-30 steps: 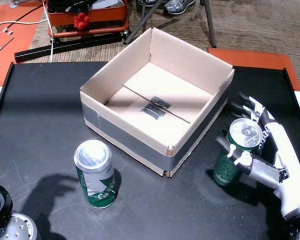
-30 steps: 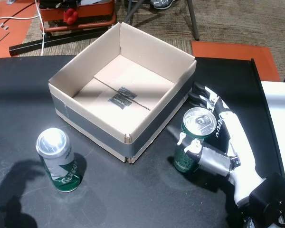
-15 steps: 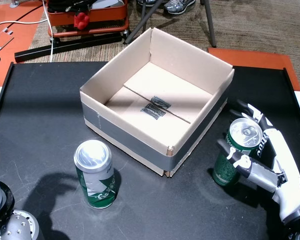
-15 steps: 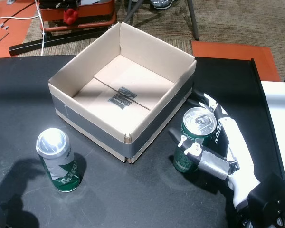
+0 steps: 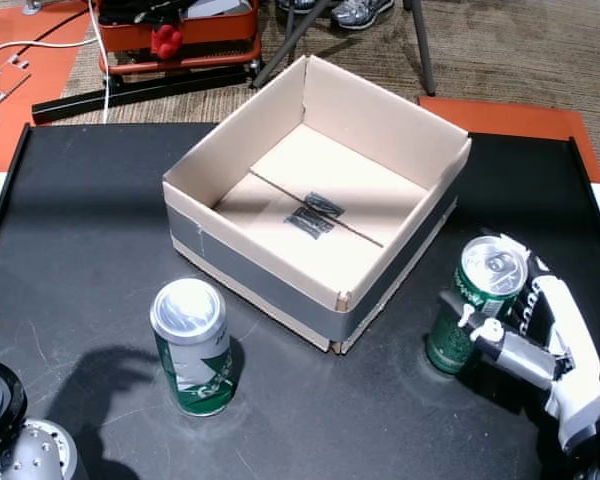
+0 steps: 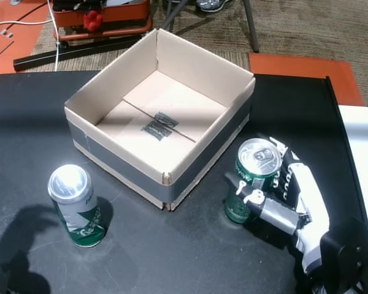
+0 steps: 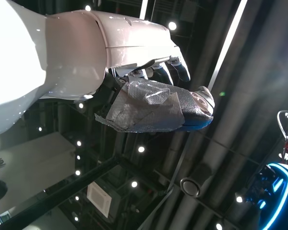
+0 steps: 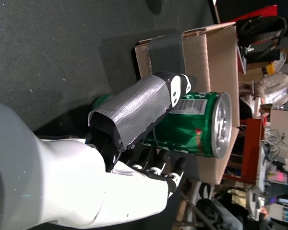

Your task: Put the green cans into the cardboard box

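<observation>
The right hand's fingers (image 8: 158, 170) are wrapping around one side of a green can (image 8: 192, 125) while the tape-covered thumb (image 8: 134, 108) is pressing against the other side, so the right hand (image 5: 540, 335) is clamping this can between them. In both head views the can (image 6: 253, 177) is standing upright on the black table (image 5: 90, 240), its silver pull-tab top facing up, just beside the near right wall of the cardboard box (image 5: 315, 200) but apart from it. The white back of the hand (image 6: 303, 196) is lying to the can's right, with the wrist running toward the table's near right corner.

In the left wrist view, the left hand (image 7: 149, 96) is pointing up at a dark ceiling with spot lights; its fingers (image 7: 175, 72) are curling loosely beside a tape-wrapped thumb (image 7: 153, 108), holding nothing, with gaps showing between them.

A second green can (image 5: 193, 345) with a plain silver top is standing upright on the table near the box's near left wall, well apart from the first can. The box is sitting open in the middle of the table, turned at an angle, with a grey tape band around its outer walls and a taped seam across its floor; nothing is lying inside it. Beyond the table, an orange piece of equipment (image 5: 175, 30) is sitting on the carpet.
</observation>
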Robot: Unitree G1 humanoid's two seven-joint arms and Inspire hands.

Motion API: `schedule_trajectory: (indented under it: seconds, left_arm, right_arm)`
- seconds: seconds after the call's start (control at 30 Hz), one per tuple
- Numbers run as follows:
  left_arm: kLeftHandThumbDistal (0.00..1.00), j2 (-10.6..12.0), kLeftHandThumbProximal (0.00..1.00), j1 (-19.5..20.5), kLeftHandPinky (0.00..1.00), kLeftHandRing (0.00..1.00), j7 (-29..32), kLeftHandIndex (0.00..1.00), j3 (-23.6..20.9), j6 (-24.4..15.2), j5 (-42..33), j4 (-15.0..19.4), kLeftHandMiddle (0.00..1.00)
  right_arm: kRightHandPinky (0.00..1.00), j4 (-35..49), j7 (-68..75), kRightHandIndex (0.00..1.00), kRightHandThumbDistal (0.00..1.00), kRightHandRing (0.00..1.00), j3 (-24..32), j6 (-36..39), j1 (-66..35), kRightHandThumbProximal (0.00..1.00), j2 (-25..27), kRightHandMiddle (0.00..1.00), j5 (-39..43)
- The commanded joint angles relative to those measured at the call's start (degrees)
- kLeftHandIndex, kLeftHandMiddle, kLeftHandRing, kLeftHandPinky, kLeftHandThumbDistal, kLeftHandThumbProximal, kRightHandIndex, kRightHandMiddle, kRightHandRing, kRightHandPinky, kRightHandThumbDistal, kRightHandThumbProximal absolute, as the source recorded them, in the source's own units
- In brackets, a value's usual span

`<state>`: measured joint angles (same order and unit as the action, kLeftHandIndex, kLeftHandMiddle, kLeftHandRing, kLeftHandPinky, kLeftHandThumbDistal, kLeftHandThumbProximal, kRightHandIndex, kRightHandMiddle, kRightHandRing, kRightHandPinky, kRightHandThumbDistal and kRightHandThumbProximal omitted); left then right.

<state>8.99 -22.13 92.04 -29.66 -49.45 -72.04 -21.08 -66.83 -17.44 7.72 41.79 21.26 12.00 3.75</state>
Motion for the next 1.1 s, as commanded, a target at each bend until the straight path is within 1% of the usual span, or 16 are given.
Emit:
schedule_trajectory:
  seconds: [0.0,0.13,0.27,0.3,0.37,0.4,0.47,0.53,0.6,0.63,0.7,0.73,0.83,0.9,0.93,1.07]
  left_arm:
    - [0.26,6.77,0.78,0.76,0.88,0.85,0.46,0.68,-0.61,-0.57,0.07,0.70,0.73]
    - [0.27,7.22,0.78,0.68,0.87,0.85,0.46,0.67,-0.89,-1.45,0.06,1.00,0.72]
    - [0.27,7.11,0.78,1.03,0.88,0.85,0.46,0.67,-0.49,-0.90,-0.08,1.17,0.73]
    - [0.27,7.00,0.78,1.17,0.88,0.86,0.46,0.68,-0.37,-0.64,-0.08,1.21,0.73]
    - [0.26,6.83,0.80,1.13,0.89,0.86,0.46,0.67,-0.49,-1.35,0.09,1.08,0.73]
    - [0.25,6.80,0.79,1.18,0.88,0.86,0.46,0.67,-0.53,-1.44,0.14,1.04,0.73]
    - [0.25,6.72,0.76,1.55,0.88,0.85,0.46,0.67,-0.31,-0.49,0.06,1.06,0.73]
    - [0.25,6.84,0.76,1.67,0.88,0.85,0.46,0.67,-0.19,-0.05,-0.13,1.03,0.73]
    - [0.24,7.30,0.76,1.45,0.87,0.85,0.46,0.67,-0.12,0.04,-0.51,1.08,0.73]
    - [0.23,7.34,0.77,1.28,0.88,0.85,0.46,0.68,-0.05,-0.31,-0.45,1.09,0.73]
    - [0.23,7.33,0.77,1.06,0.89,0.86,0.46,0.68,0.01,-0.96,-0.20,1.06,0.74]
    - [0.23,7.13,0.77,0.97,0.89,0.86,0.46,0.68,0.03,-1.24,-0.05,0.99,0.74]
    - [0.24,6.96,0.78,0.74,0.89,0.86,0.46,0.66,-0.17,-2.13,0.12,0.71,0.72]
    - [0.25,7.35,0.78,0.73,0.89,0.85,0.46,0.65,-0.23,-2.60,0.16,0.86,0.71]
    - [0.24,7.55,0.78,0.63,0.89,0.85,0.46,0.65,-0.25,-3.01,0.09,0.99,0.71]
    - [0.23,7.41,0.77,0.85,0.89,0.85,0.46,0.65,-0.11,-2.86,-0.02,1.23,0.71]
  right_arm:
    - [0.87,-0.84,0.01,0.79,0.94,0.81,0.47,-1.28,0.70,0.24,0.22,0.81,0.01]
    - [0.87,-0.82,0.56,0.79,0.93,0.82,0.10,-2.22,0.72,0.24,0.25,0.81,-0.67]
    - [0.86,-0.87,0.57,0.78,0.94,0.81,0.04,-2.46,0.61,0.25,0.01,0.80,-1.04]
    - [0.86,-0.86,0.70,0.78,0.94,0.81,-0.07,-2.47,0.55,0.25,-0.01,0.80,-1.21]
    - [0.86,-0.86,0.85,0.77,0.94,0.81,-0.17,-2.51,0.46,0.25,-0.06,0.80,-1.43]
    - [0.87,-0.81,0.82,0.77,0.93,0.81,-0.20,-2.54,0.40,0.25,-0.11,0.80,-1.48]
    - [0.87,-0.68,0.84,0.75,0.92,0.81,-0.31,-2.85,0.34,0.25,-0.13,0.79,-1.64]
    - [0.87,-0.71,1.12,0.73,0.89,0.81,-0.58,-3.16,0.32,0.25,-0.03,0.79,-2.10]
    - [0.87,-0.74,1.25,0.71,0.89,0.81,-0.70,-3.35,0.33,0.25,-0.01,0.77,-2.36]
    - [0.87,-0.74,1.30,0.70,0.90,0.80,-0.73,-3.44,0.35,0.25,-0.03,0.76,-2.42]
    - [0.87,-0.72,1.14,0.70,0.88,0.80,-0.70,-3.60,0.40,0.24,-0.10,0.76,-2.32]
    - [0.87,-0.74,1.16,0.70,0.90,0.80,-0.74,-3.62,0.45,0.25,-0.10,0.76,-2.37]
    - [0.87,-0.80,1.14,0.69,0.91,0.79,-0.91,-3.96,0.66,0.26,-0.08,0.75,-2.55]
    - [0.87,-0.82,0.78,0.70,0.89,0.80,-0.82,-4.29,0.85,0.24,-0.17,0.76,-2.34]
    - [0.87,-0.85,0.83,0.70,0.88,0.80,-0.91,-4.27,0.93,0.25,-0.17,0.77,-2.46]
    - [0.87,-0.99,1.10,0.71,0.88,0.81,-1.16,-4.01,1.30,0.25,-0.18,0.77,-2.92]
